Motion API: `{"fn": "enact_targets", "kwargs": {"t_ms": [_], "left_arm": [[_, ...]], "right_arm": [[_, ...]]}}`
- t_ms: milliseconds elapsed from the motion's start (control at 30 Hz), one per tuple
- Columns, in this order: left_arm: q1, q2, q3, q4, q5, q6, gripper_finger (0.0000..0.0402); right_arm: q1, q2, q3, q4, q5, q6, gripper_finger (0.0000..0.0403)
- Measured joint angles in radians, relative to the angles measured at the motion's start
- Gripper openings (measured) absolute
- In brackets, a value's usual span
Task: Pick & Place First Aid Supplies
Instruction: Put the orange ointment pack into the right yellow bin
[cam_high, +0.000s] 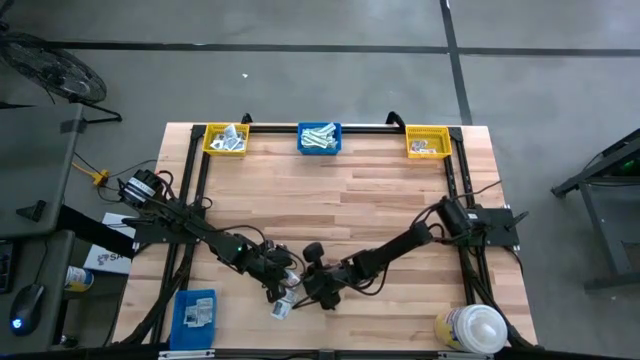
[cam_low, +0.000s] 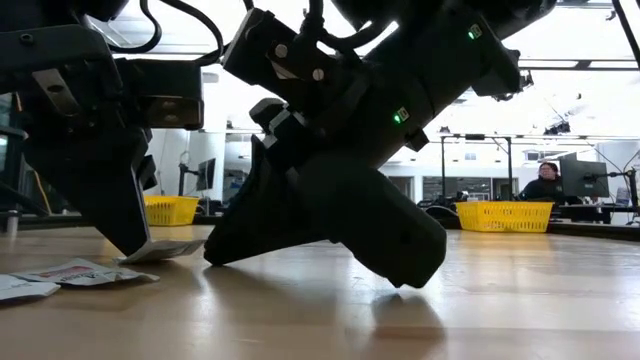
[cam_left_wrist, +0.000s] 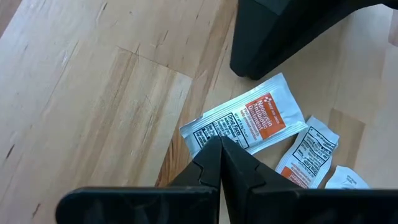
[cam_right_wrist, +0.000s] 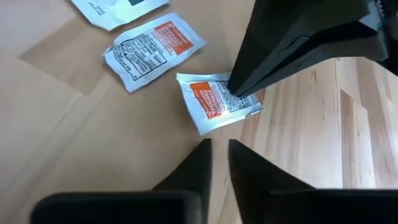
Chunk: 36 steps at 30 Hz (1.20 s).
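I can read little — the packet has an orange panel, its print too small to make out.

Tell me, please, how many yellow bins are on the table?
2: one yellow bin at the far left corner of the table, the other at its far right corner. No others show, though some could be hidden.

Both hands crowd packets near front edge, bottle at corner, open wood mid-table

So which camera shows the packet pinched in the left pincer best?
Left wrist view: the packet lies flat, label showing, left pincer shut on its edge. Right wrist shows it partly covered; low view edge-on; high view a speck.
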Motion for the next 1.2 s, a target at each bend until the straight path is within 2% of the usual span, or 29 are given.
{"fn": "enact_targets", "kwargs": {"t_ms": [300, 467, 900, 1200], "left_arm": [[0.000, 0.000, 0.000, 0.000, 0.003, 0.000, 0.0000], [0.000, 0.000, -0.002, 0.012, 0.006, -0.007, 0.0000], [0.000, 0.002, -0.002, 0.045, 0.010, -0.007, 0.0000], [0.000, 0.002, -0.002, 0.048, 0.010, -0.007, 0.0000]], "right_arm": [[0.008, -0.001, -0.001, 0.058, -0.053, 0.007, 0.0155], [0.017, 0.000, -0.001, 0.079, -0.066, 0.006, 0.0177], [-0.009, 0.001, -0.001, 0.087, -0.076, -0.047, 0.0133], [-0.011, 0.002, -0.001, 0.086, -0.065, -0.042, 0.0045]]}}
